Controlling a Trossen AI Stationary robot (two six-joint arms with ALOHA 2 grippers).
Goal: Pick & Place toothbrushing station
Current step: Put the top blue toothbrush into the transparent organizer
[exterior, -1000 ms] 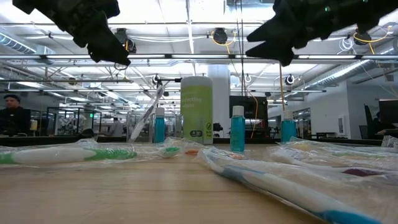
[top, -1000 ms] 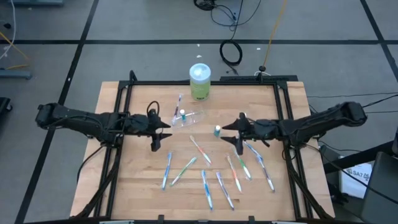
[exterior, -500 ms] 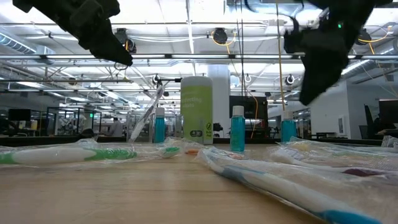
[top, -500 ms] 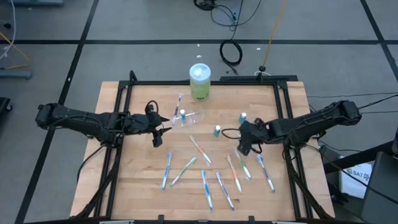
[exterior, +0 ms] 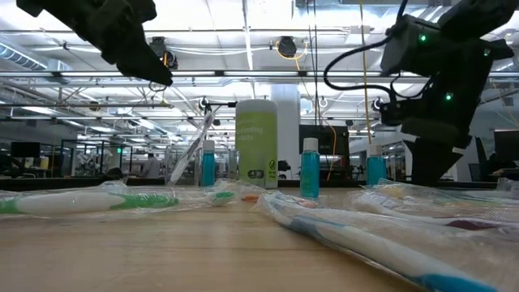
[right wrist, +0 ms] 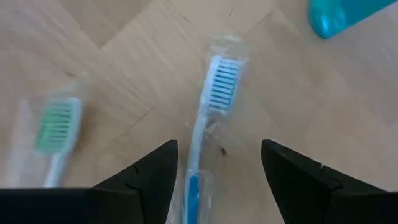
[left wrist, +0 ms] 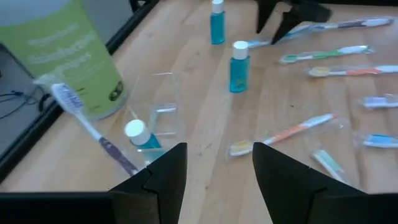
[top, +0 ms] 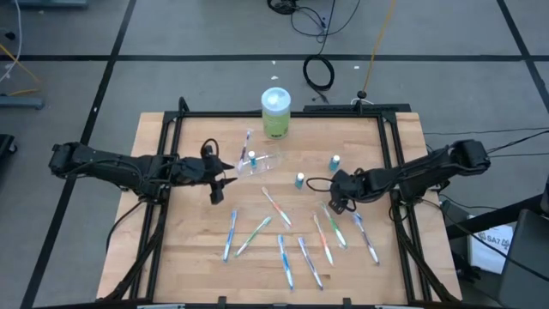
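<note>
The clear cup (top: pixel 264 161) appears to lie on its side at the table's middle far part. A white-capped teal tube (top: pixel 252 159) stands by it, and a purple-handled toothbrush (left wrist: pixel 87 121) slants up beside it. Two more tubes (top: pixel 299 180) (top: pixel 334 161) stand to the right. Several wrapped toothbrushes (top: pixel 283 257) lie flat on the near half. My left gripper (top: pixel 219 184) hovers open left of the cup. My right gripper (top: pixel 334 203) points down, open, its fingers standing either side of a blue-handled wrapped toothbrush (right wrist: pixel 208 118) without touching it.
A green cylindrical container (top: pixel 275 113) with a pale lid stands at the far middle edge. A green-bristled toothbrush (right wrist: pixel 56 127) lies beside the blue one. A black frame (top: pixel 283 114) runs along the table's sides. Bare wood shows at the near left corner (top: pixel 180 257).
My right gripper has come down toward the toothbrushes on the table's right half and tipped from roughly level to pointing steeply down, staying open. The left gripper stays where it was. Nothing on the table has moved.
</note>
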